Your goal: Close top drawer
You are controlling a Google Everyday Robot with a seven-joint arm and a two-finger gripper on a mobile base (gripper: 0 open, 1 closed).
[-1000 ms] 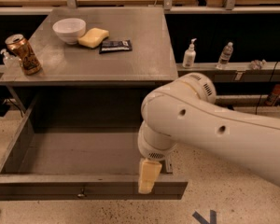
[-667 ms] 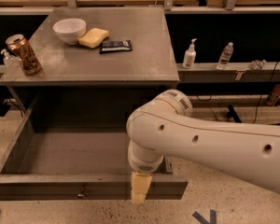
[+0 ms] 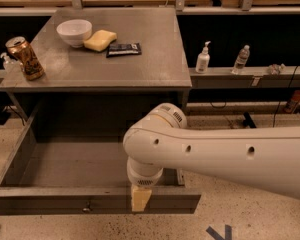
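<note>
- Quick update from my end: over the last second the arm [image 3: 230, 156] swings left across the view. The gripper [image 3: 140, 198] slides with it along the near edge of the top drawer [image 3: 50, 201] and ends up closer to the middle of the front panel.
- The drawer itself hasn't budged. It's pulled all the way out toward the near side, below the cabinet top [image 3: 140, 69], with its plain grey interior fully exposed.
- So for the task: nothing is closed yet. I read this as lining up for the push, with the gripper right at the panel's top lip, a bit right of the little lock [image 3: 88, 205] (touching or a hair off, I can't say).
- Gripper state: only one tan, blocky tip shows below the round white wrist, so I can't tell whether it's wide or narrow.
- Materials: the drawer and cabinet are dull grey sheet metal, flat and hard-edged, and the front panel is long and thin. My guess is it slides in fine if pushed square, and a push far off-centre might rack it.
- The arm shell is smooth white plastic, fat and rounded, dotted with small dark holes.
- Up top there's a white glazed bowl [image 3: 74, 31], a soft yellow sponge [image 3: 100, 39] just right of it, a flat dark packet [image 3: 123, 49], and a shiny printed can [image 3: 25, 58] at the left edge.
- The floor [image 3: 250, 219] is speckled.
</note>
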